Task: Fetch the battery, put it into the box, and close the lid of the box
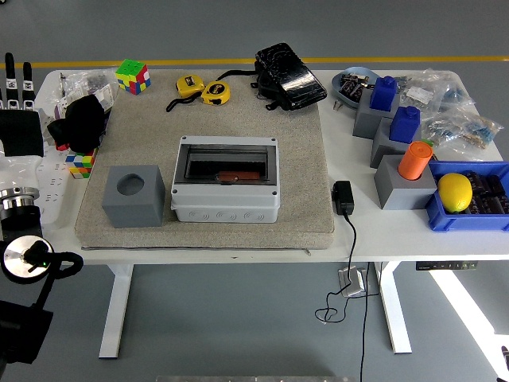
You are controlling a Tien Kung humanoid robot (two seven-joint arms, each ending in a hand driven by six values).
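Note:
The grey box sits in the middle of the beige mat. Its dark tinted lid lies flat over the opening. Through the lid, an orange-brown battery shows lying inside the box. My left hand is at the picture's far left edge, off the mat and well away from the box. Its fingers point straight up, open and holding nothing. The right gripper is just in view at the picture's bottom-right corner.
A grey cube with a round hole stands left of the box. Puzzle cubes, yellow tape measures and a black pouch lie at the back. A black charger, grey blocks and a blue bin with a lemon are on the right.

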